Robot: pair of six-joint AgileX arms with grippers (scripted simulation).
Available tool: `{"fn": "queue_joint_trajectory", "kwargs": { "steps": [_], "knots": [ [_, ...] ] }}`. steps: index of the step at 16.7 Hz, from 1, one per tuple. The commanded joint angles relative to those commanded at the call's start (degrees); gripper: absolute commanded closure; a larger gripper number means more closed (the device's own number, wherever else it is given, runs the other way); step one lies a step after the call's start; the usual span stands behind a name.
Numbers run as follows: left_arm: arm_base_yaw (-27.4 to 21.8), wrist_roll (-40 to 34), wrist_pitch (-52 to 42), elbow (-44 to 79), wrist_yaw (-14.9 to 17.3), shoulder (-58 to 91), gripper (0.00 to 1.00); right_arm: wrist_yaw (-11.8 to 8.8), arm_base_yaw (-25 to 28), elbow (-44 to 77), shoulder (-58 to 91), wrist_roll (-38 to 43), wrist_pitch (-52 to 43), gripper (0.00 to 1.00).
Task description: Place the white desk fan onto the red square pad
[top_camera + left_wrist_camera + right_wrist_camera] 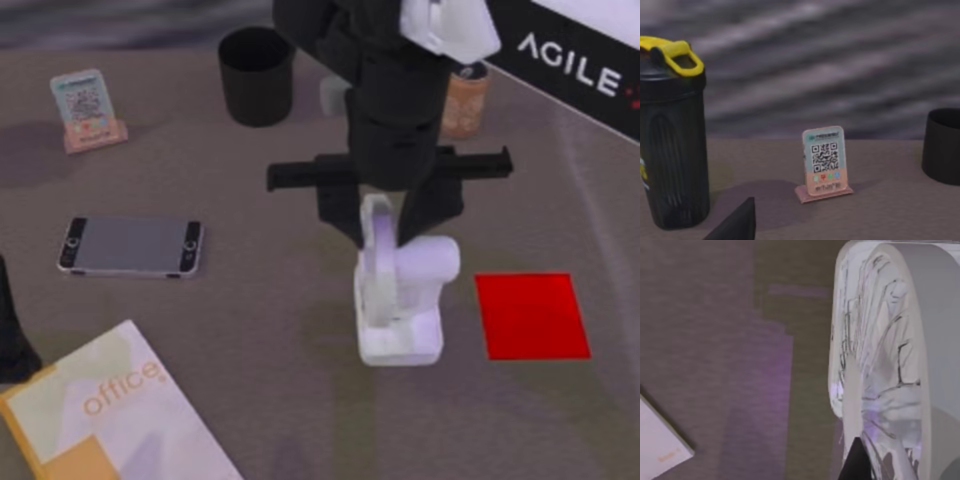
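Our right gripper (385, 232) is down over the white desk fan (400, 300) at mid-table, fingers straddling its upright grille; we cannot tell whether they have closed on it. The fan stands just left of the red square pad (531, 316), apart from it. We judge this the grasping step; next calls for a firm hold, lift and short carry right. Our left arm sits parked at the table's left edge.

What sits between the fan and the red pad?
Nothing: the top view shows only bare table between the fan and the pad.
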Motion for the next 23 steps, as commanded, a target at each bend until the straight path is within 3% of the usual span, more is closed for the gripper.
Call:
{"fn": "queue_joint_trajectory", "kwargs": {
  "steps": [3, 6, 18, 23],
  "knots": [
    [0.0, 0.0, 0.0, 0.0, 0.0, 0.0, 0.00, -0.1, -1.0, -1.5, -0.6, -5.3, -0.4, 1.00],
    [0.0, 0.0, 0.0, 0.0, 0.0, 0.0, 0.00, -0.4, -3.0, -3.9, -2.0, -16.0, -0.6, 1.00],
    [0.0, 0.0, 0.0, 0.0, 0.0, 0.0, 0.00, -0.5, -15.9, -19.0, -15.1, -86.5, 3.4, 1.00],
    [0.0, 0.0, 0.0, 0.0, 0.0, 0.0, 0.00, -0.2, -20.2, -25.0, -19.7, -105.6, 5.3, 1.00]
  ]
}}
